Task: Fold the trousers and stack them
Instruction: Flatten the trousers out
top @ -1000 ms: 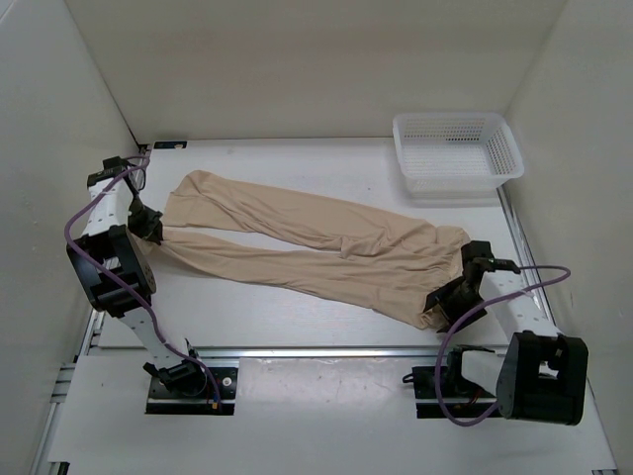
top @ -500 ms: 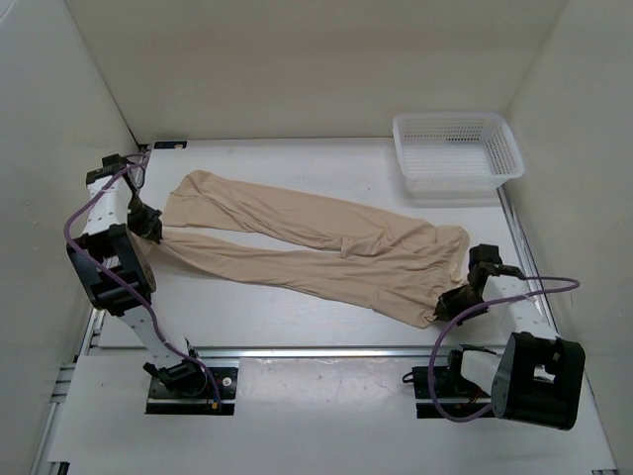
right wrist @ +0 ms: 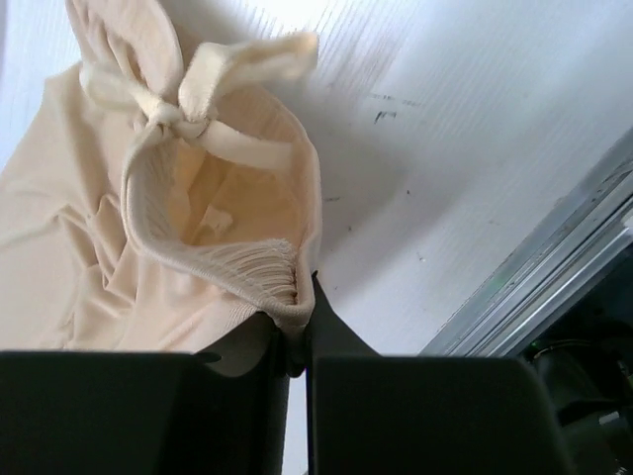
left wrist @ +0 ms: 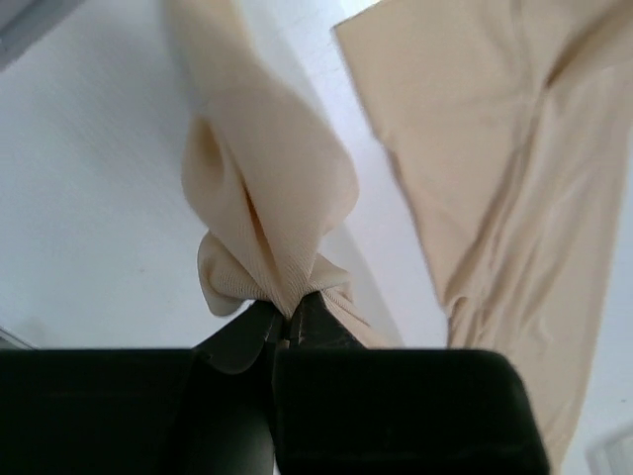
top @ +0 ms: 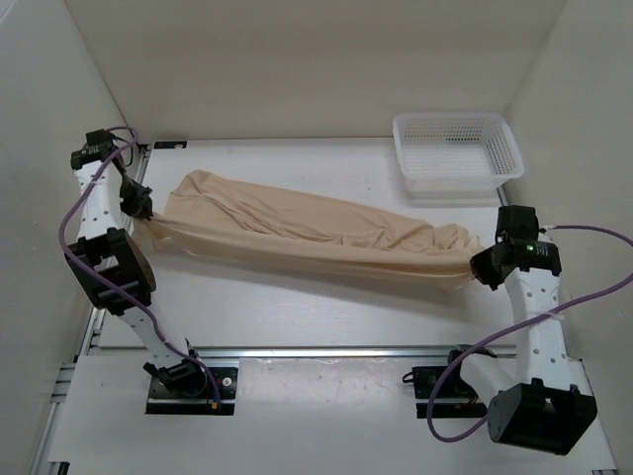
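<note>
Top external: trousers (top: 316, 233) stretched between left end effector (top: 143, 216) and right end effector (top: 475, 267), both clamped on them.

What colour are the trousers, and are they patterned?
The trousers are plain light beige, unpatterned; clearest in the top view.

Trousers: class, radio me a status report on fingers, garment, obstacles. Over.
Left fingers shut on trousers at leg end; right fingers shut at waist end. Garment stretched between them. Basket far right, apart; nothing in the way.
</note>
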`<state>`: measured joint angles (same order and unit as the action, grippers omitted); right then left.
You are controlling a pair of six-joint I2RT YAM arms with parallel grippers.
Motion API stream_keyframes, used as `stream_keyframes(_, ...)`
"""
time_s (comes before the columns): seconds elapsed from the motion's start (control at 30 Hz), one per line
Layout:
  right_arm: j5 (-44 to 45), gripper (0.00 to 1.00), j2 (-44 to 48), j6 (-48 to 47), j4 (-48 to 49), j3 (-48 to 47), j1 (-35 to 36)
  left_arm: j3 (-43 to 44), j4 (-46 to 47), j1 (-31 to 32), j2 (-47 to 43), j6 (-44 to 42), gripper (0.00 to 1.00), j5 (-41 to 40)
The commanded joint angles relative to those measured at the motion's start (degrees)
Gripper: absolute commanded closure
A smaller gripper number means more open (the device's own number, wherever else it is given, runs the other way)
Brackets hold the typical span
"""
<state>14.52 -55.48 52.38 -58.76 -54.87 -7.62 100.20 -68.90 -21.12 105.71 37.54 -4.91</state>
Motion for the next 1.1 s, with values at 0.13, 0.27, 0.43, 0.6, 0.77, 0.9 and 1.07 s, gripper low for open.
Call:
stream_keyframes(0.13,7.62,1.0,-7.95,-3.51,2.07,-8.49,-0.73,15.0,-1.14,1.09,6.87,-3.52,0.89,1.22)
stream_keyframes(0.27,8.94,1.0,-14.02,-4.04,4.61,-12.09,-1.26,24.4,-1.14,3.19,12.31,-3.53,0.89,0.51)
stream_keyframes(0.43,10.09,1.0,-21.49,-4.04,6.9,-15.7,-1.26,34.43,-2.2,5.12,20.83,-5.2,0.89,1.3)
stream_keyframes(0.6,10.88,1.0,-27.64,-3.43,9.1,-18.95,-1.26,44.7,-2.81,6.18,27.61,-6.95,0.89,1.83)
stream_keyframes(0.77,11.49,1.0,-32.93,-3.43,9.1,-23.69,-1.26,46.84,-2.81,6.71,30.61,-6.95,0.89,2.36)
stream_keyframes(0.9,12.01,1.0,-32.24,-3.95,7.62,-24.32,-1.26,38.78,-0.89,6.71,22.72,-10.19,0.89,0.7)
stream_keyframes(1.07,12.02,1.0,-24.44,-4.48,6.38,-18.09,-1.79,17.96,-0.88,4.26,8.5,-10.12,0.89,-2.21)
